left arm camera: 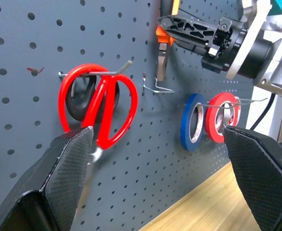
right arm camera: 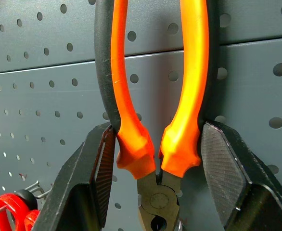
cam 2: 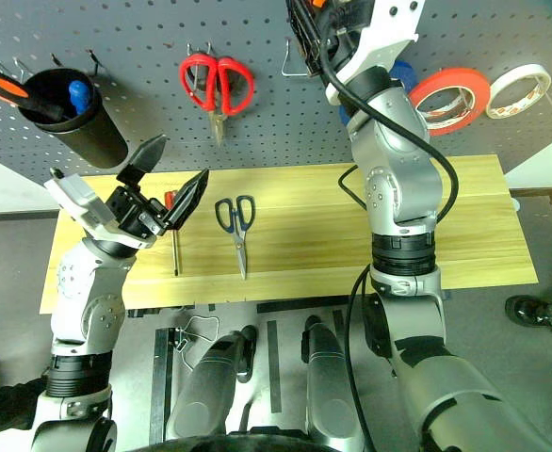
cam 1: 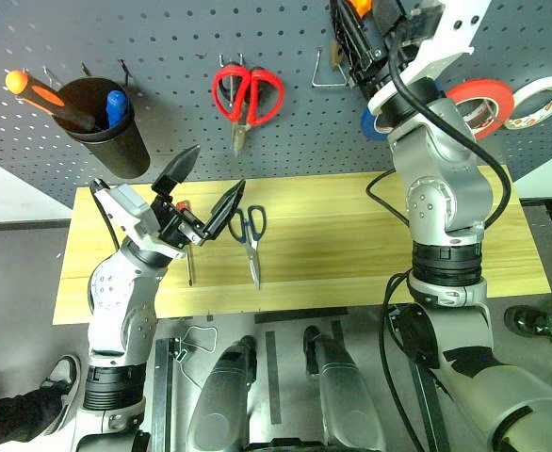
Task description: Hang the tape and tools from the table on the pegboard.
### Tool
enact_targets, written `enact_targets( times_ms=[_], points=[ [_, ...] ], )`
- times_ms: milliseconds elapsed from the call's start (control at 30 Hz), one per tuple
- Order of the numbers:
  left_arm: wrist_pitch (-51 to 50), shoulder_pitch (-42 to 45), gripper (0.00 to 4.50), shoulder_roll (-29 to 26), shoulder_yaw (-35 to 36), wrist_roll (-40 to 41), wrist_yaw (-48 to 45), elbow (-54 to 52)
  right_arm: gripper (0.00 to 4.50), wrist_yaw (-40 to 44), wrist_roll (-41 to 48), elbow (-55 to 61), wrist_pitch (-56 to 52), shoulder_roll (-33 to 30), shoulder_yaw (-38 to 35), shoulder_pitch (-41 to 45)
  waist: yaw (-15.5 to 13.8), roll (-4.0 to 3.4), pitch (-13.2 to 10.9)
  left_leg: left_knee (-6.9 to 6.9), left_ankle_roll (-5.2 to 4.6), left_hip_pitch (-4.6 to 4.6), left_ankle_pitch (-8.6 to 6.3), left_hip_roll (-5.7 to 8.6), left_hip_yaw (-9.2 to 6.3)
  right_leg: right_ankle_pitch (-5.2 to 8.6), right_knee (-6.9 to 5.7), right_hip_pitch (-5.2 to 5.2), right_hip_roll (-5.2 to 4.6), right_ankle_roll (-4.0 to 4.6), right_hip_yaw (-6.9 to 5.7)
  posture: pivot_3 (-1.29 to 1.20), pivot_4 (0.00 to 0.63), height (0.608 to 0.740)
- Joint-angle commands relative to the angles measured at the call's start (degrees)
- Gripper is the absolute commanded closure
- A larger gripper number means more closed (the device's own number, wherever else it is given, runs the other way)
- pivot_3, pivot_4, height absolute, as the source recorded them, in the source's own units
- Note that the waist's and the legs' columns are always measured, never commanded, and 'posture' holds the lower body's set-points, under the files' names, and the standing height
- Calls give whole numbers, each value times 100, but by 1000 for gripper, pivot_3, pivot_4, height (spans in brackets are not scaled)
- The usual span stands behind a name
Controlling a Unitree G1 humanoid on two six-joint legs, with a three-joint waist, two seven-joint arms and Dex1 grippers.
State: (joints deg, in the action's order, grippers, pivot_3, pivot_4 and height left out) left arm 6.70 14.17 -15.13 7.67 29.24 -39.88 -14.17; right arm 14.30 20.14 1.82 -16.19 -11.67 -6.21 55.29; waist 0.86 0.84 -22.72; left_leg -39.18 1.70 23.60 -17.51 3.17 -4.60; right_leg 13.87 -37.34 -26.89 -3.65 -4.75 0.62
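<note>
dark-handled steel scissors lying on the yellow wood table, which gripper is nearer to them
Left. The left gripper hovers open just beside the dark-handled steel scissors; the right gripper is up at the pegboard, gripping orange-and-black pliers.

Grey floor [cam 1: 12,273] lies below, with white wall [cam 1: 3,188] beside the board.

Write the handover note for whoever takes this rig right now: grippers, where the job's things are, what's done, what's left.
Right gripper: shut on the pliers, held up against the pegboard beside a bare wire hook; not hung yet.
Left gripper: open, holding nothing, raised above the table.
Done: red tape hangs on the pegboard between the blue tape ring and the white tape ring.
Left: hang the pliers, then the dark-handled scissors and the red-handled screwdriver, both lying on the table.
</note>
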Motion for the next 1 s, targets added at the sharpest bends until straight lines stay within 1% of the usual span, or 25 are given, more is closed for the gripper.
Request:
enact_targets(
  times_ms=[33, 300, 600, 800, 867, 933, 967, 1000],
  points=[
    [24, -56, 0, -64, 6, -14, 27, -114, 2194, -87, -9, 191, 155, -12, -129, 180, -2, 0, 0, 0, 0, 0, 0, 0, 0, 0, 0, 0, 0, 0, 0, 85, 377, 740],
    [0, -55, 0, -95, -21, -20, 76, -105, 2194, -132, -40, 335, 21, 4, -66, -66, -2, 0, 0, 0, 0, 0, 0, 0, 0, 0, 0, 0, 0, 0, 0, 85, 379, 740],
    [-78, -79, 0, -129, -22, -37, 135, -175, 2194, -368, -52, 732, -276, 319, 170, -591, -3, 0, 0, 1, 0, 0, 0, 0, 0, 0, 1, 0, 0, 0, 0, 90, 388, 740],
    [-77, -79, 0, -138, -23, -51, 163, -177, 2194, -431, -84, 793, -402, 447, 280, -721, -3, 0, 0, 2, 0, 0, 0, 0, 0, 0, 1, -1, 0, 0, 0, 90, 389, 740],
    [-68, -68, 0, -132, -27, -61, 168, -168, 2194, -466, -22, 773, -477, 466, 217, -685, -1, 0, 0, 4, 0, 0, 0, 0, -1, 0, 2, -1, 0, 0, 0, 89, 387, 740],
    [-52, -64, 0, -126, -32, -73, 164, -154, 1490, -467, 36, 732, -530, 450, 144, -632, -1, 0, 0, 5, -1, 0, 0, 0, -1, 0, 3, -1, 0, 0, 0, 88, 386, 740],
    [-48, -64, 0, -125, -32, -74, 163, -152, 1333, -465, 45, 720, -540, 442, 127, -619, -2, 0, 0, 5, -1, 0, 0, 0, -1, 0, 4, -1, 0, 0, 0, 88, 386, 740],
    [-44, -68, 0, -123, -34, -74, 161, -154, 971, -484, 22, 699, -547, 426, 109, -603, -3, 0, 0, 5, -1, 0, 0, 0, -1, 0, 4, -1, 0, 0, 0, 87, 385, 740]
  ],
)
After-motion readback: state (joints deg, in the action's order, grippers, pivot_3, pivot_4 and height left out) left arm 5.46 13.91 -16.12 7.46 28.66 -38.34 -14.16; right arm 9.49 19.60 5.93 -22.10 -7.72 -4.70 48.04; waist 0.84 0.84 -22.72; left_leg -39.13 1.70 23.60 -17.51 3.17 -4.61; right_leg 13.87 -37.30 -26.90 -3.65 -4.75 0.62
